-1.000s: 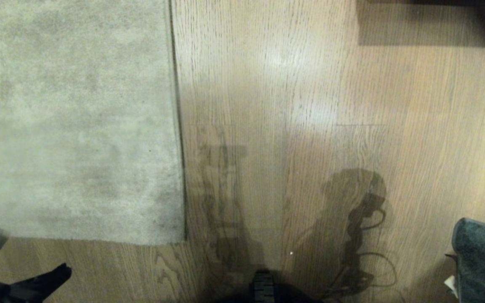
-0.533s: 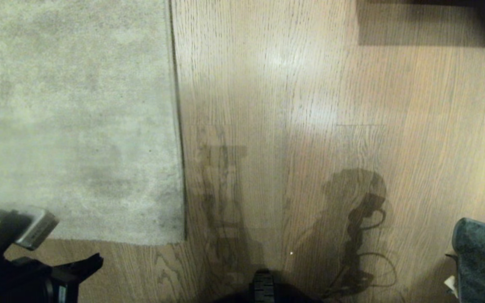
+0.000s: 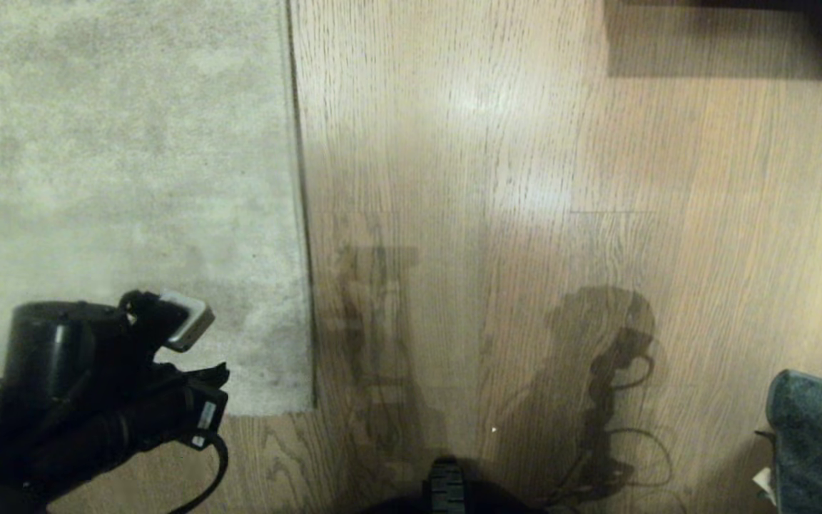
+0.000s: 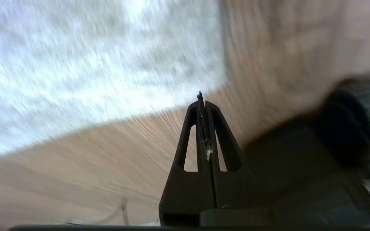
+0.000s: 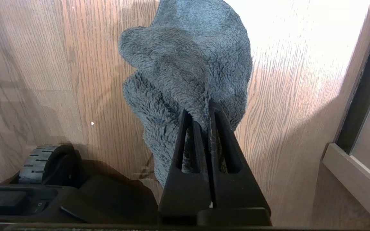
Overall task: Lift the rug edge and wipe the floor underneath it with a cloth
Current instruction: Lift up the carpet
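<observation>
My left gripper (image 3: 220, 373) has swung up from the lower left corner of the head view, where a second ago only its tip showed, and now hangs over the near corner of the rug (image 3: 125, 178); its fingers (image 4: 201, 106) are pressed flat together, holding nothing; in the left wrist view they point at the spot where the rug edge (image 3: 304, 285) meets the near border, everything there smeared by the swing. The rug itself has not shifted; it lies flat on the floor (image 3: 525, 214), its straight right border and square corner unlifted, so no floor beneath it is bared yet.

My right gripper (image 5: 204, 112) has not stirred; its fingers are clamped on the cloth (image 5: 188, 64), which droops in soft folds over the planks; in the head view the cloth (image 3: 818, 435) shows at the lower right, well apart from the rug.

I judge this to be the approach for the lift, with the wiping wholly ahead; the cloth is already in hand, so one half is ready. With my left fingers shut I cannot pinch the thin border as they are; I would need to part them, or slide the closed tip under the corner, before raising it.
</observation>
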{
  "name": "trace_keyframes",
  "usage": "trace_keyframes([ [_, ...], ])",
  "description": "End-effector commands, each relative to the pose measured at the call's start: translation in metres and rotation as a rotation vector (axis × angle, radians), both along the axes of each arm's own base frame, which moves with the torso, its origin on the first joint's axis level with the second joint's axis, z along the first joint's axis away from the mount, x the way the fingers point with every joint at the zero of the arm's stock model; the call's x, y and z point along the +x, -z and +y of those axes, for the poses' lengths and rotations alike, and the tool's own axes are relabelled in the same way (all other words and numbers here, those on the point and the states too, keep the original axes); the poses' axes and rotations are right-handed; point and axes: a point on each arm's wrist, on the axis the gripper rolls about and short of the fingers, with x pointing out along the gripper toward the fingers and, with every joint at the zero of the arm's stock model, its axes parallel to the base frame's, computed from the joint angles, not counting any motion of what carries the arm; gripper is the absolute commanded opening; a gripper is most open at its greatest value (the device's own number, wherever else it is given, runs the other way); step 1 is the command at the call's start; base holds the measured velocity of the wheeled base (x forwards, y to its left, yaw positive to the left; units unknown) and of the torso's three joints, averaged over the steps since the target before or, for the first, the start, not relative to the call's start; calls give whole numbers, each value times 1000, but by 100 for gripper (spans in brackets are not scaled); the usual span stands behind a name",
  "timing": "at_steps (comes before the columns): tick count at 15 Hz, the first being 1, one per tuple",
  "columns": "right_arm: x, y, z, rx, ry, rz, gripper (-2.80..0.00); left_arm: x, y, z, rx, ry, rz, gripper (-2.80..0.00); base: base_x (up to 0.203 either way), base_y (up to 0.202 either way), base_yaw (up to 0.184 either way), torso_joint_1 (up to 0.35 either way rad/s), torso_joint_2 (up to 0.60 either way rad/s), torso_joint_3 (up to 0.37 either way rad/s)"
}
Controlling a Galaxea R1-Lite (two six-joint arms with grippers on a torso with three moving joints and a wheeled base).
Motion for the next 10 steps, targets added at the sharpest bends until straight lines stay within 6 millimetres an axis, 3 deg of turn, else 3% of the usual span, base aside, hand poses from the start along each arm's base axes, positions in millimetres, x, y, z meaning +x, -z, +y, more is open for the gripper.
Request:
trace_keyframes([
  [1,0,0,0,-1,-1,-1,-280,26,24,-21,80,-36,20,-280,0,0,0,0,0,0],
  [5,0,0,0,-1,-2,-1,-280,50,31,-45,31,-63,-87,-280,0,0,0,0,0,0],
  [10,0,0,0,-1,-1,-1,-280,53,30,-54,-3,-53,-93,-280,0,0,0,0,0,0],
])
